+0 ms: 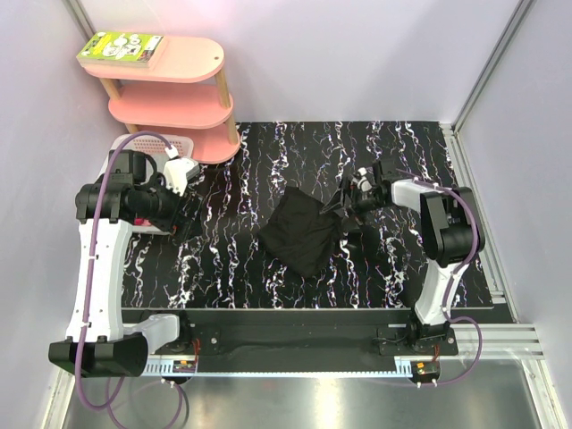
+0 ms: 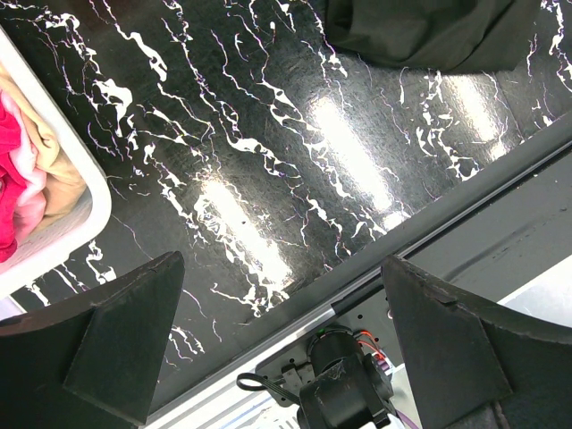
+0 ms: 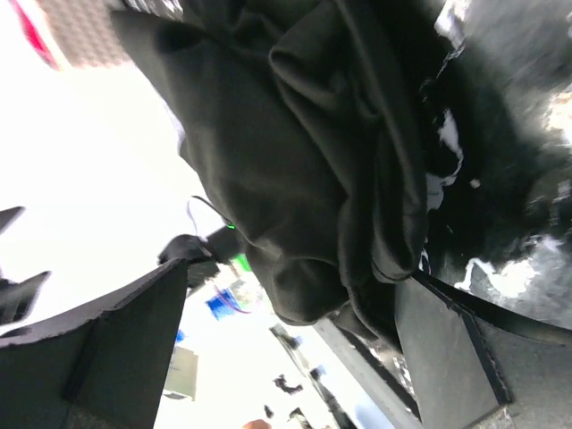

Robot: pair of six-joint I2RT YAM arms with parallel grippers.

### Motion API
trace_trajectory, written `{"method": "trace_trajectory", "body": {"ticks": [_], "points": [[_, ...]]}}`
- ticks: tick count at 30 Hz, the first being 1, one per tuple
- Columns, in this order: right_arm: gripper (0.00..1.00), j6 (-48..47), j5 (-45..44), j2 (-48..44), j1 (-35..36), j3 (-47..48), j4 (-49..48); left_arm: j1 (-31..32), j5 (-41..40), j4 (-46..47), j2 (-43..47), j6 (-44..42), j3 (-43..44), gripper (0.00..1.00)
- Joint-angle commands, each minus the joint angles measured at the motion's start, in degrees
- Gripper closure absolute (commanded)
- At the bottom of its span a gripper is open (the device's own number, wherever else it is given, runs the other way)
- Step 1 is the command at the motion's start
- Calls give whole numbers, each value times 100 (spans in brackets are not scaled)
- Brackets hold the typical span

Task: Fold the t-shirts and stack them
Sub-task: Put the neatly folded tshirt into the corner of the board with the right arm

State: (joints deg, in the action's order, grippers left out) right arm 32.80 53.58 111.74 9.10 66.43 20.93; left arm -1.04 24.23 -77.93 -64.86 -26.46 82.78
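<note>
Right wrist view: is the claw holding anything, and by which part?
No clamped hold: the right claw is open, a bunched part of the black t-shirt hanging between its fingers. Left claw open, empty.

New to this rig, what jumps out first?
A crumpled black t-shirt lies in the middle of the black marbled table, with the right gripper open around a bunch of its right side. The left gripper hangs open beside a white basket holding pink cloth. A pink shelf stands at the far left corner.
</note>
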Motion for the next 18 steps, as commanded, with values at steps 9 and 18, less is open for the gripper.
{"method": "trace_trajectory", "body": {"ticks": [9, 18], "points": [[21, -872, -1175, 330, 1190, 545, 1264, -19, 73, -152, 79, 62, 54, 1], [100, -880, -1877, 533, 901, 1335, 1704, -28, -41, -143, 167, 0, -17, 1]]}}
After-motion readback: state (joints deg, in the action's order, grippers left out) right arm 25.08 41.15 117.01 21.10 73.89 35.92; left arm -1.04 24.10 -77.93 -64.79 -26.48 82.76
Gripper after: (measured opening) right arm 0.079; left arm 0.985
